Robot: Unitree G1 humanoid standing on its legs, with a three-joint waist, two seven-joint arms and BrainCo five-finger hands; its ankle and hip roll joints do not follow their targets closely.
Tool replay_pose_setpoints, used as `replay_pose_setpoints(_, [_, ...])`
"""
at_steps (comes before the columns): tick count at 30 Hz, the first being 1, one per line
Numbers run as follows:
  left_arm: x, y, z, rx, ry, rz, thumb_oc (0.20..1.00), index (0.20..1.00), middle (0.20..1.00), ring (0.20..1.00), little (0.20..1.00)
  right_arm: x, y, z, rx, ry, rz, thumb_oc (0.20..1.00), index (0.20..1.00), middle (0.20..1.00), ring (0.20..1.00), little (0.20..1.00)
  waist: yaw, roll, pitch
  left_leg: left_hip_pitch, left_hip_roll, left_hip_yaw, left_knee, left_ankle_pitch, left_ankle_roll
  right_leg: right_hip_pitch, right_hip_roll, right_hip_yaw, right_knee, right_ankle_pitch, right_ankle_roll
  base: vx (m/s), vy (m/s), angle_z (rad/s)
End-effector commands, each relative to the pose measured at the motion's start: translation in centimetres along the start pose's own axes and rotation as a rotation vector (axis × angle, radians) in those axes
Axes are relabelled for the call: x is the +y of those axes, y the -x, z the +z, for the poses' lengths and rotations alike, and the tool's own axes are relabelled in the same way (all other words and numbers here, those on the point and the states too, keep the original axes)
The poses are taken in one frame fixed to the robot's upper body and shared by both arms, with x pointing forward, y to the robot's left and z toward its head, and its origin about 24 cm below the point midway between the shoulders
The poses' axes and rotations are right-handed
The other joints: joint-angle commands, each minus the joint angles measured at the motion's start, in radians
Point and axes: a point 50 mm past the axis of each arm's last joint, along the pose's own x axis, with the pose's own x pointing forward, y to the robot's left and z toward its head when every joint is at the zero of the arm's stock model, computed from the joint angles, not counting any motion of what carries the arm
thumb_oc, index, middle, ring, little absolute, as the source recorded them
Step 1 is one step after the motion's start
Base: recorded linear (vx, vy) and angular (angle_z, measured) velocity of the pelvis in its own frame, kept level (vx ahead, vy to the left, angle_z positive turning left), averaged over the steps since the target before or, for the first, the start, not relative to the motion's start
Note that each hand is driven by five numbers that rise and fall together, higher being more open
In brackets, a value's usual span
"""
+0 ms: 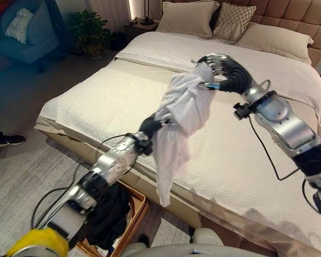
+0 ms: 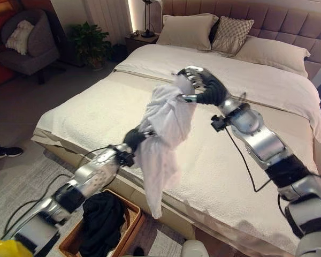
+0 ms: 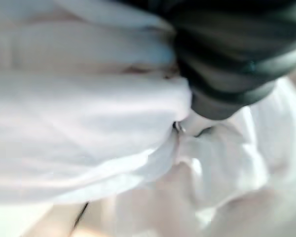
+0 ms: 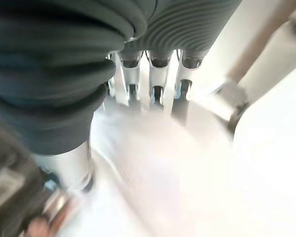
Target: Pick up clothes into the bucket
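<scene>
Above the cream-covered bed (image 1: 96,107), my right hand (image 1: 222,72) grips the top of a white garment (image 1: 182,115) while my left hand (image 1: 150,127) is buried in its folds; a wicker basket (image 1: 136,211) holds dark clothing (image 1: 109,214).

Bed (image 1: 96,107) w/ cream blanket (image 1: 241,160), pillows (image 1: 188,19) at headboard.

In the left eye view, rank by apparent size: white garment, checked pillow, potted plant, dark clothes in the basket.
1. White garment
2. Dark clothes in the wicker basket, partly hidden
3. Checked pillow and green potted plant: alike, both far from the camera
</scene>
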Motion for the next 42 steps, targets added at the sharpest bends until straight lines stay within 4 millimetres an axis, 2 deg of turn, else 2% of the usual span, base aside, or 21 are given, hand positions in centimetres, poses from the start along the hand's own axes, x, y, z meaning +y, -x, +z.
replay_pose_setpoints(1, [1.1, 0.9, 3.5, -0.166, -0.046, 0.024, 0.200, 0.200, 0.200, 0.200, 0.200, -2.3, -0.2, 2.5, -0.130, 0.038, -0.117, 1.000, 1.000, 1.000, 1.000, 1.000, 0.036, -0.034, -0.019, -0.068, -0.031, -0.019, 0.098, -0.069, 0.001, 0.048, -0.026, -0.028, 0.064, -0.094, 0.042, 0.00, 0.000, 0.00])
replay_pose_setpoints(2, [2.4, 2.5, 4.3, -0.216, -0.054, 0.083, 0.200, 0.200, 0.200, 0.200, 0.200, -3.6, 1.4, 0.4, -0.058, 0.009, -0.223, 1.000, 1.000, 1.000, 1.000, 1.000, 0.040, -0.031, -0.015, -0.072, -0.032, -0.022, 0.099, -0.070, 0.002, 0.047, -0.027, -0.031, 0.062, -0.094, 0.042, 0.01, 0.001, 0.04])
replay_pose_setpoints(3, [2.4, 2.6, 4.2, -0.214, -0.055, 0.083, 0.200, 0.200, 0.200, 0.200, 0.200, -3.5, 1.5, 0.3, -0.056, 0.008, -0.224, 1.000, 1.000, 1.000, 1.000, 1.000, 0.041, -0.032, -0.016, -0.072, -0.032, -0.022, 0.099, -0.070, 0.002, 0.047, -0.027, -0.031, 0.062, -0.095, 0.042, 0.00, 0.004, 0.06])
replay_pose_setpoints(5, [3.2, 3.9, 5.0, -0.261, -0.088, 0.129, 0.200, 0.200, 0.200, 0.200, 0.200, -3.6, 3.3, -1.9, 0.013, -0.060, -0.301, 1.000, 1.000, 1.000, 1.000, 1.000, 0.044, -0.031, -0.011, -0.081, -0.034, -0.026, 0.102, -0.071, 0.003, 0.043, -0.027, -0.033, 0.063, -0.096, 0.042, -0.01, 0.006, 0.06])
replay_pose_setpoints(6, [3.8, 5.4, 6.1, -0.326, -0.165, 0.191, 0.200, 0.200, 0.200, 0.200, 0.200, -3.3, 6.1, -5.4, 0.130, -0.160, -0.420, 1.000, 1.000, 1.000, 1.000, 1.000, 0.047, -0.025, 0.001, -0.089, -0.036, -0.031, 0.105, -0.071, 0.006, 0.037, -0.027, -0.036, 0.068, -0.098, 0.041, 0.00, 0.000, 0.00])
replay_pose_setpoints(7, [3.8, 5.4, 6.1, -0.322, -0.167, 0.192, 0.200, 0.200, 0.200, 0.200, 0.200, -3.3, 6.2, -5.4, 0.132, -0.162, -0.420, 1.000, 1.000, 1.000, 1.000, 1.000, 0.047, -0.027, -0.001, -0.090, -0.036, -0.031, 0.106, -0.072, 0.006, 0.036, -0.028, -0.037, 0.069, -0.099, 0.041, -0.03, 0.010, 0.01])
replay_pose_setpoints(9, [4.3, 6.6, 6.8, -0.376, -0.228, 0.252, 0.200, 0.200, 0.200, 0.200, 0.200, -2.4, 8.5, -8.0, 0.232, -0.222, -0.489, 1.000, 1.000, 1.000, 1.000, 1.000, 0.048, -0.024, 0.010, -0.103, -0.040, -0.035, 0.111, -0.072, 0.009, 0.024, -0.029, -0.037, 0.076, -0.101, 0.040, -0.05, 0.015, 0.11])
replay_pose_setpoints(11, [4.9, 8.4, 8.7, -0.466, -0.352, 0.344, 0.200, 0.200, 0.200, 0.200, 0.200, -0.5, 12.5, -11.7, 0.422, -0.272, -0.554, 1.000, 1.000, 1.000, 1.000, 1.000, 0.050, -0.017, 0.031, -0.122, -0.045, -0.040, 0.122, -0.072, 0.011, 0.003, -0.031, -0.036, 0.092, -0.105, 0.037, -0.08, 0.027, 0.09])
replay_pose_setpoints(14, [5.1, 10.6, 10.6, -0.576, -0.447, 0.438, 0.200, 0.200, 0.200, 0.200, 0.200, 2.1, 17.4, -15.7, 0.685, -0.261, -0.588, 1.000, 1.000, 1.000, 1.000, 1.000, 0.049, -0.009, 0.057, -0.145, -0.050, -0.041, 0.127, -0.068, 0.013, -0.022, -0.032, -0.035, 0.106, -0.103, 0.034, -0.06, 0.025, 0.06])
replay_pose_setpoints(18, [5.1, 12.9, 11.7, -0.675, -0.484, 0.515, 0.200, 0.200, 0.200, 0.200, 0.200, 6.5, 23.8, -18.8, 1.003, -0.240, -0.490, 1.000, 1.000, 1.000, 1.000, 1.000, 0.041, 0.000, 0.106, -0.184, -0.049, -0.039, 0.148, -0.063, 0.013, -0.067, -0.036, -0.031, 0.126, -0.097, 0.034, -0.08, 0.026, 0.06])
replay_pose_setpoints(19, [5.1, 13.0, 11.7, -0.678, -0.490, 0.517, 0.200, 0.200, 0.200, 0.200, 0.200, 7.2, 24.8, -19.1, 1.051, -0.232, -0.462, 1.000, 1.000, 1.000, 1.000, 1.000, 0.040, 0.000, 0.114, -0.192, -0.049, -0.038, 0.152, -0.063, 0.013, -0.075, -0.037, -0.031, 0.129, -0.095, 0.035, -0.03, 0.009, 0.01])
replay_pose_setpoints(20, [5.1, 13.1, 11.7, -0.678, -0.490, 0.518, 0.200, 0.200, 0.200, 0.200, 0.200, 7.2, 24.8, -19.1, 1.051, -0.232, -0.461, 1.000, 1.000, 1.000, 1.000, 1.000, 0.039, 0.000, 0.113, -0.193, -0.049, -0.037, 0.154, -0.064, 0.013, -0.076, -0.037, -0.031, 0.130, -0.095, 0.035, -0.04, 0.019, 0.01])
replay_pose_setpoints(22, [5.4, 13.4, 11.0, -0.655, -0.487, 0.545, 0.200, 0.200, 0.200, 0.200, 0.200, 8.3, 26.7, -19.8, 1.150, -0.199, -0.399, 1.000, 1.000, 1.000, 1.000, 1.000, 0.039, 0.000, 0.142, -0.216, -0.048, -0.035, 0.172, -0.063, 0.013, -0.098, -0.039, -0.023, 0.140, -0.091, 0.035, -0.07, 0.027, -0.03])
replay_pose_setpoints(25, [5.7, 13.4, 9.8, -0.604, -0.476, 0.559, 0.200, 0.200, 0.200, 0.200, 0.200, 9.2, 28.1, -20.2, 1.227, -0.164, -0.323, 1.000, 1.000, 1.000, 1.000, 1.000, 0.040, -0.001, 0.168, -0.235, -0.049, -0.033, 0.184, -0.061, 0.014, -0.116, -0.041, -0.016, 0.147, -0.087, 0.036, -0.05, 0.029, -0.05])
replay_pose_setpoints(26, [6.0, 13.0, 8.5, -0.549, -0.464, 0.575, 0.200, 0.200, 0.200, 0.200, 0.200, 9.6, 29.0, -20.5, 1.277, -0.158, -0.301, 1.000, 1.000, 1.000, 1.000, 1.000, 0.038, -0.003, 0.190, -0.246, -0.050, -0.032, 0.190, -0.059, 0.015, -0.129, -0.042, -0.013, 0.154, -0.085, 0.036, -0.03, 0.026, 0.00])
replay_pose_setpoints(30, [6.8, 13.0, 7.2, -0.462, -0.541, 0.632, 0.200, 0.200, 0.200, 0.200, 0.200, 9.6, 28.8, -20.6, 1.282, -0.133, -0.283, 1.000, 1.000, 1.000, 1.000, 1.000, 0.037, -0.006, 0.223, -0.282, -0.051, -0.031, 0.215, -0.061, 0.017, -0.165, -0.048, -0.002, 0.180, -0.085, 0.036, -0.06, 0.019, 0.00])
replay_pose_setpoints(32, [7.5, 12.8, 5.7, -0.392, -0.590, 0.699, 0.200, 0.200, 0.200, 0.200, 0.200, 9.8, 28.5, -20.7, 1.273, -0.127, -0.277, 1.000, 1.000, 1.000, 1.000, 1.000, 0.035, -0.007, 0.257, -0.314, -0.055, -0.027, 0.241, -0.064, 0.022, -0.201, -0.052, 0.010, 0.202, -0.085, 0.034, -0.09, 0.028, -0.03])
replay_pose_setpoints(36, [9.0, 12.4, 3.5, -0.286, -0.666, 0.813, 0.200, 0.200, 0.200, 0.200, 0.200, 9.5, 26.5, -20.5, 1.194, -0.091, -0.262, 1.000, 1.000, 1.000, 1.000, 1.000, 0.031, -0.003, 0.309, -0.379, -0.058, -0.017, 0.280, -0.063, 0.029, -0.275, -0.058, 0.028, 0.246, -0.086, 0.028, -0.09, 0.048, -0.09])
replay_pose_setpoints(39, [10.2, 11.0, 1.7, -0.211, -0.661, 0.901, 0.200, 0.200, 0.200, 0.200, 0.200, 9.8, 24.1, -20.4, 1.117, -0.062, -0.232, 1.000, 1.000, 1.000, 1.000, 1.000, 0.027, -0.007, 0.359, -0.440, -0.058, -0.010, 0.311, -0.057, 0.031, -0.341, -0.054, 0.036, 0.285, -0.090, 0.022, -0.12, 0.024, -0.06])
replay_pose_setpoints(42, [11.1, 9.5, 0.1, -0.113, -0.681, 0.956, 0.200, 0.200, 0.200, 0.200, 0.200, 10.4, 22.8, -20.3, 1.078, -0.058, -0.240, 1.000, 1.000, 1.000, 1.000, 1.000, 0.016, -0.019, 0.390, -0.475, -0.056, -0.017, 0.306, -0.035, 0.025, -0.373, -0.053, 0.025, 0.285, -0.083, 0.020, -0.08, -0.007, 0.02])
